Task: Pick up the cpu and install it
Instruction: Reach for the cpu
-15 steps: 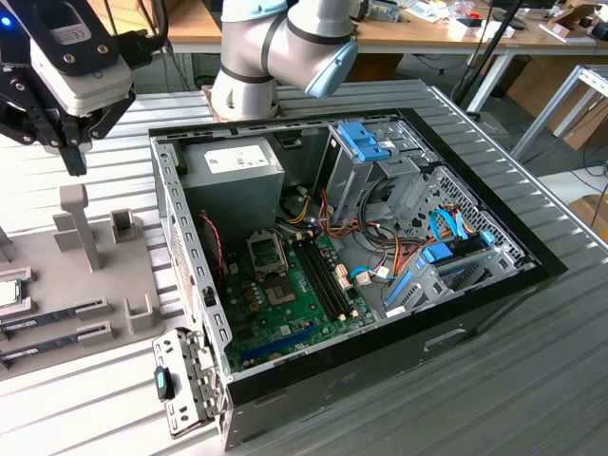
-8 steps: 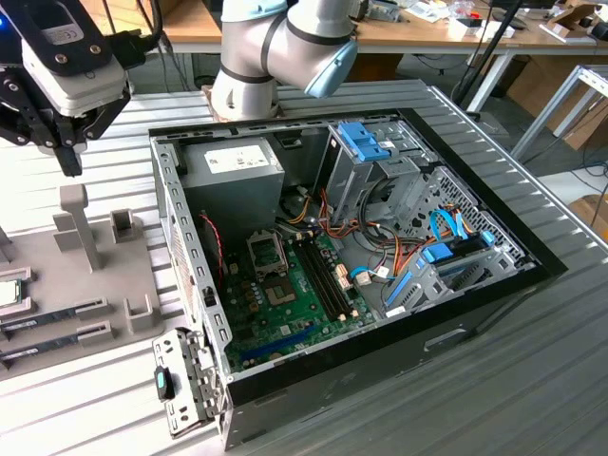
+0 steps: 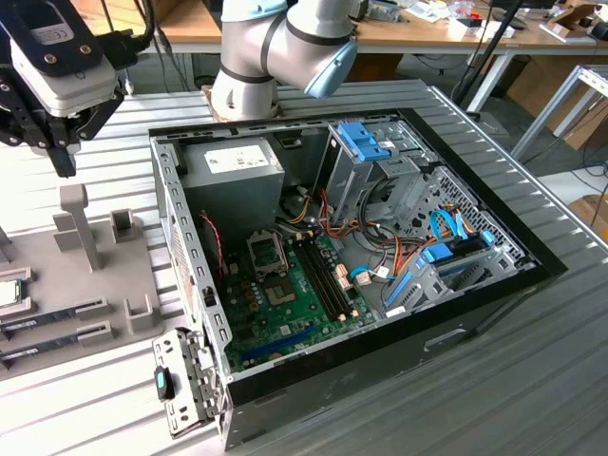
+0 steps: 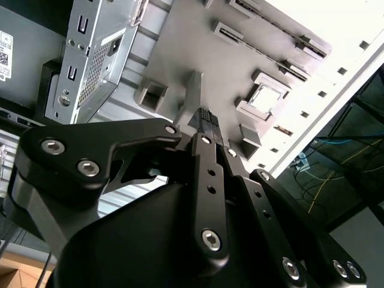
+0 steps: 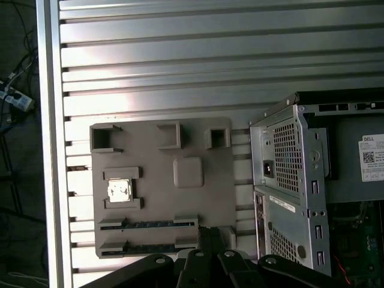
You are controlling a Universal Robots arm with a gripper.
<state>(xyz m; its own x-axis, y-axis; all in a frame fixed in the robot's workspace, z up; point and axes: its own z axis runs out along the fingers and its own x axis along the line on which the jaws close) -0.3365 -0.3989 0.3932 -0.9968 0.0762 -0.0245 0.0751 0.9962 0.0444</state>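
The cpu [image 3: 8, 293], a small silver square chip, lies in a holder on the grey fixture plate [image 3: 104, 275] at the exterior view's left edge. Both wrist views show the cpu [image 5: 120, 191] [image 4: 266, 99] seated in that holder. My gripper [image 3: 63, 160] hangs above the far part of the plate, well off the cpu. Its black fingers [image 4: 206, 120] are pressed together with nothing between them, so it is shut. The open computer case [image 3: 180, 247] stands to the exterior view's right of the plate, its motherboard socket [image 3: 281, 290] bare with the metal frame lifted.
Two long memory sticks [image 5: 150, 225] lie in slots on the plate beside the cpu. Grey upright posts [image 3: 78, 223] rise from the plate under the gripper. Cables, drive cages [image 3: 366, 157] and a power supply [image 3: 233, 166] crowd the case. The table [image 3: 532, 380] is ribbed metal.
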